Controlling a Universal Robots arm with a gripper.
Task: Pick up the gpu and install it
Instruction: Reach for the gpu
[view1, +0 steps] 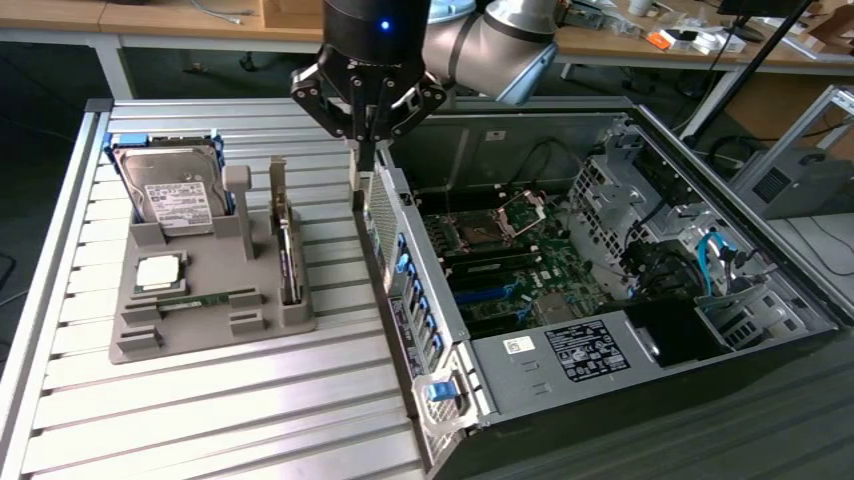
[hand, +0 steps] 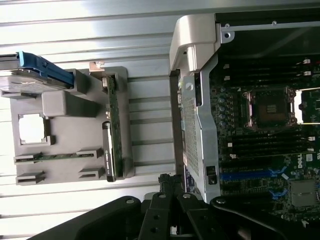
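Mostly slatted metal tbl (view1: 200, 400), desks (view1: 174, 15) behind

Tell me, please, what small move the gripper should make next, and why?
Probably shift toward the exterior view's left: the gripper, shut and apparently empty, hangs over the wall of the computer case, while the gpu stands on edge in the grey holder beside it.

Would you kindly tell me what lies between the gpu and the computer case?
Just the rim of the gray holder and a bare strip of slatted table separate the gpu from the computer case, seen in both views.
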